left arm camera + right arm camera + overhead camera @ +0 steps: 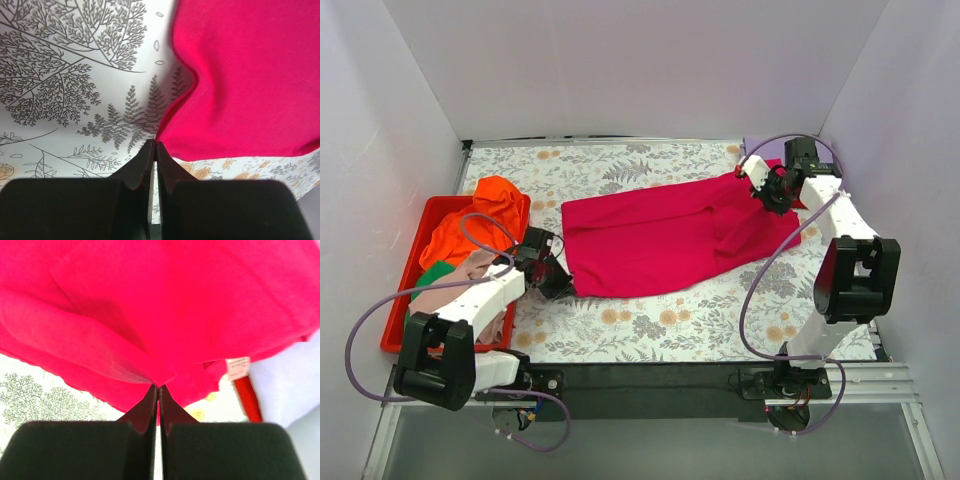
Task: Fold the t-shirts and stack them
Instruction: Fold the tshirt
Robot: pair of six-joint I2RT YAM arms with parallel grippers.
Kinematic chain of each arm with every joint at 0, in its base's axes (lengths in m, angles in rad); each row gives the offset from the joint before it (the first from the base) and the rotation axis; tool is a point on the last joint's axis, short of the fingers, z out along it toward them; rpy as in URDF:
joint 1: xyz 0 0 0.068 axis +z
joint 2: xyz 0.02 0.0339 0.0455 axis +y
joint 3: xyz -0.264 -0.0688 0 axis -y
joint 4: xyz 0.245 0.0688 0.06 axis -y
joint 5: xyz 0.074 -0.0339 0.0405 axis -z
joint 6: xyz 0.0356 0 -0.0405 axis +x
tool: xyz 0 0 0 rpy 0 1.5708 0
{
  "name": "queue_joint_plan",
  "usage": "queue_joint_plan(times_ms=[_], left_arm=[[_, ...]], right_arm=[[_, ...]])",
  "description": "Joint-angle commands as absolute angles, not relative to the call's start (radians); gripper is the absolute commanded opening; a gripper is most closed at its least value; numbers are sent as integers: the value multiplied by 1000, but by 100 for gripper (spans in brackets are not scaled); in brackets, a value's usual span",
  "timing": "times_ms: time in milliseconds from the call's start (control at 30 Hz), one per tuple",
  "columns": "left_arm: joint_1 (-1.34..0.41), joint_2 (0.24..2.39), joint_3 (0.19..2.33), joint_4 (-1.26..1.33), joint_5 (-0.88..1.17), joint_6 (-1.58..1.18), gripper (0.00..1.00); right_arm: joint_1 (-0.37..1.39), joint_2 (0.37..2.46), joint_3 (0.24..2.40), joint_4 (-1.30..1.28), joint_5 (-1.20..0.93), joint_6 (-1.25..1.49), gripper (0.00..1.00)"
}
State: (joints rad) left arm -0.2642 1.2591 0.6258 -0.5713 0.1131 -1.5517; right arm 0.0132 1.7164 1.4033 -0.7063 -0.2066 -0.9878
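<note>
The large crimson-red t-shirt (pixel 670 235) lies spread lengthwise across the flowered table. My left gripper (pixel 558 282) is at its near-left corner. In the left wrist view the jaws (pixel 154 145) are shut, with the shirt's corner (pixel 250 75) pinched at the tips. My right gripper (pixel 768 195) is at the shirt's far right end. In the right wrist view it (pixel 158 387) is shut on a fold of the red cloth (pixel 175 300), with a white label (pixel 237 367) beside it. The orange shirt (pixel 485 215), the green shirt (pixel 435 272) and the beige-pink shirt (pixel 470 268) lie piled at the left.
A rigid red tray (pixel 395 310) at the table's left edge holds the pile of shirts. A lavender shirt (pixel 757 146) lies at the back right corner and also shows in the right wrist view (pixel 285 385). White walls enclose the table on three sides.
</note>
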Motion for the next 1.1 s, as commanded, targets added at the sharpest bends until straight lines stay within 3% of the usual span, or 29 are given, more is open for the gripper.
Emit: queue_joint_plan(times_ms=[0,1067], left_arm=[[-265,1203,669,-588,69,-1542,0],[-137,1246,775,-586,156,-1503,0]], right_arm=[[11,1654,1465,-710,-241,-966,1],[-40,1651,1601,-703,-245,-910,1]])
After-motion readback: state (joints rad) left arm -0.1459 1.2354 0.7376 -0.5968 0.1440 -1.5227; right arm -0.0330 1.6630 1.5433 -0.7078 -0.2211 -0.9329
